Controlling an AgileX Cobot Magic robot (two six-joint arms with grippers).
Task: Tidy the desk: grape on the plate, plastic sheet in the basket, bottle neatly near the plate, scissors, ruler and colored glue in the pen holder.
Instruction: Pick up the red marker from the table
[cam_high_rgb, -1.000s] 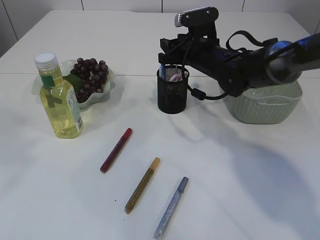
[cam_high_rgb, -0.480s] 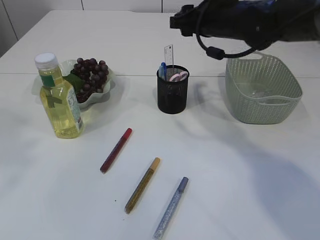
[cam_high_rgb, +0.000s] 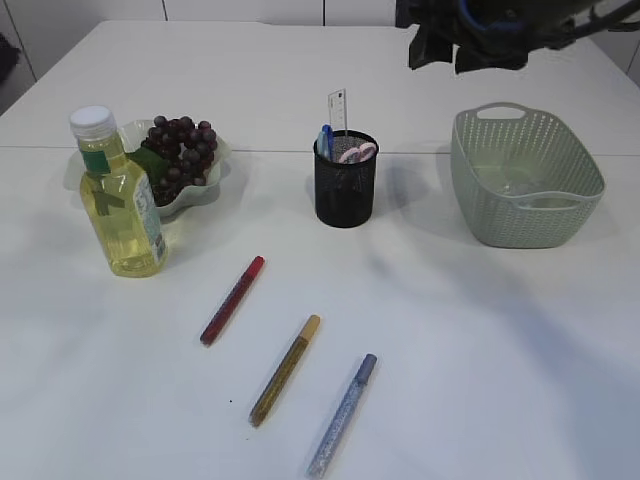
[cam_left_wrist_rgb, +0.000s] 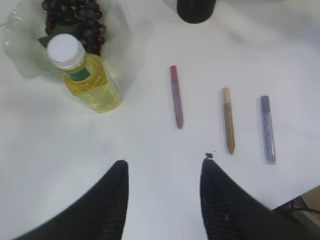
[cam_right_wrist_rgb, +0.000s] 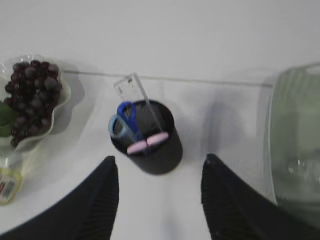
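Note:
The black mesh pen holder (cam_high_rgb: 345, 190) holds the clear ruler (cam_high_rgb: 338, 108) and the scissors (cam_right_wrist_rgb: 123, 122), whose blue and pink handles stick out. Three colored glue pens lie flat on the table in front of it: red (cam_high_rgb: 232, 300), gold (cam_high_rgb: 285, 370) and silver-blue (cam_high_rgb: 342, 415). The grape bunch (cam_high_rgb: 182, 150) lies on the clear plate (cam_high_rgb: 224, 160), with the yellow bottle (cam_high_rgb: 118, 195) upright beside it. My right gripper (cam_right_wrist_rgb: 160, 162) hangs open and empty high above the holder. My left gripper (cam_left_wrist_rgb: 164, 165) is open and empty above the table, short of the pens.
The green basket (cam_high_rgb: 525, 180) stands at the right, with something clear glinting on its bottom (cam_right_wrist_rgb: 300, 165). The right arm (cam_high_rgb: 470, 30) crosses the top edge of the exterior view. A bit of the left arm shows there at the upper left edge.
The right arm has lifted off the pen holder and pulled up and to the right. The ruler and scissors now stand uncovered in the holder. The left arm moved a little too. Nothing else moved.

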